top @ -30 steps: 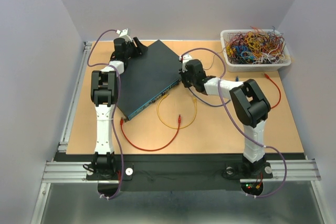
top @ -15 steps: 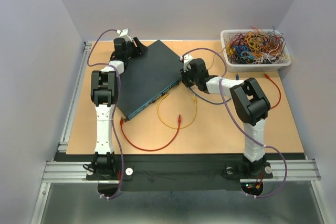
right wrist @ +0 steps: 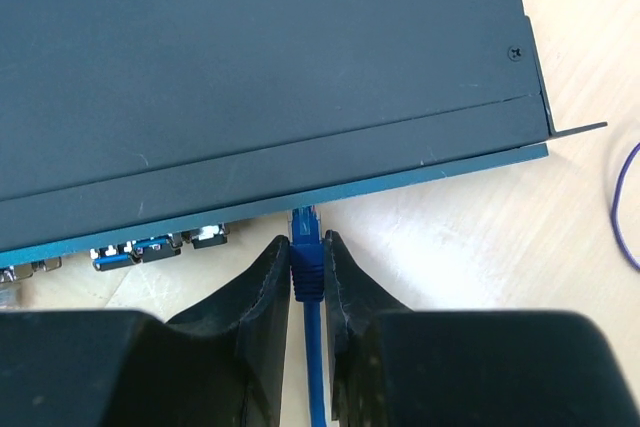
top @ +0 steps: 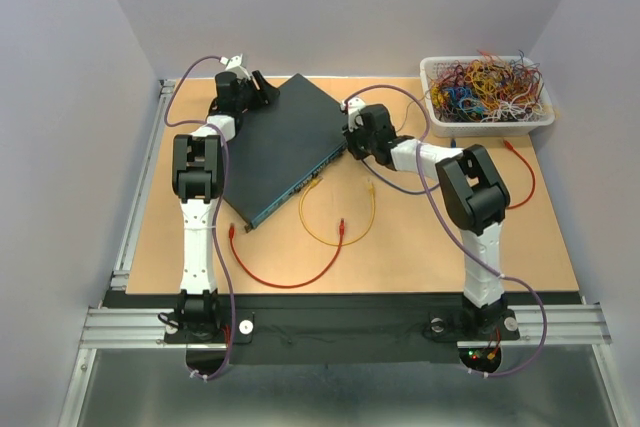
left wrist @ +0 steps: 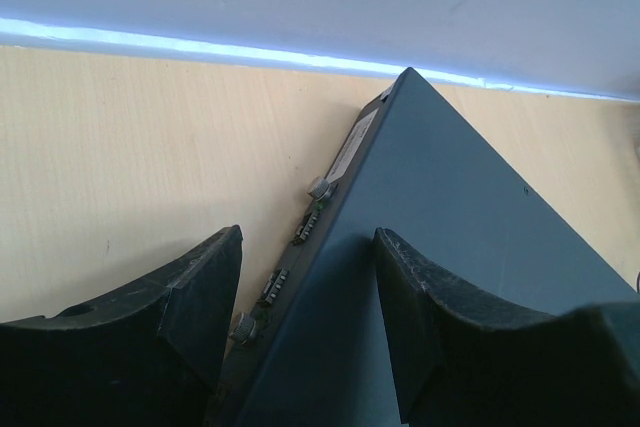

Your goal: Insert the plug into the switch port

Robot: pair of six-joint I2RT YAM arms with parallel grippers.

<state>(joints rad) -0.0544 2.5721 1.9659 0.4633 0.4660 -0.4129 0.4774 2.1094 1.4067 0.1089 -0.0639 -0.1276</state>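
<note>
Plug (right wrist: pixel 306 252): blue, on a blue cable (right wrist: pixel 314 377), pinched between the narrow fingers of the right gripper (right wrist: pixel 305 240). Its nose stands at the lower lip of the front face of the switch (right wrist: pixel 250 47), just right of a group of occupied or metal-lined ports (right wrist: pixel 150 247).

Change noted: in the top view the right gripper (top: pixel 353 133) has crept up and in toward the front face over the last second. The near corner of the switch (top: pixel 280 147) appears to sit a touch further right. Judgement: the insertion push is under way, and it may be nudging the box round.

Left gripper (left wrist: pixel 305 247): fingers wide, astride the switch's rear edge. One finger is outside the back face, the other over the top panel. It likely serves as a brace against the push. Contact with the box cannot be confirmed.

Switch port: not itemised by sight. The top panel's overhang hides the socket mouth from the right wrist camera. Whether the plug is lined up, part-way in or seated cannot be told, and its latch tab is not discernible.

Further obscured:
- In the top view the right wrist covers plug and port alike.
- The left wrist view shows only the back face and its small connectors.
- One end of the yellow cable (top: pixel 372 212) reaches the front face; plugged in or merely lying there is unclear.

Also present: red cable (top: pixel 290 284) on the tabletop (top: pixel 420 247); white basket (top: pixel 485 124) of wires, well apart.
</note>
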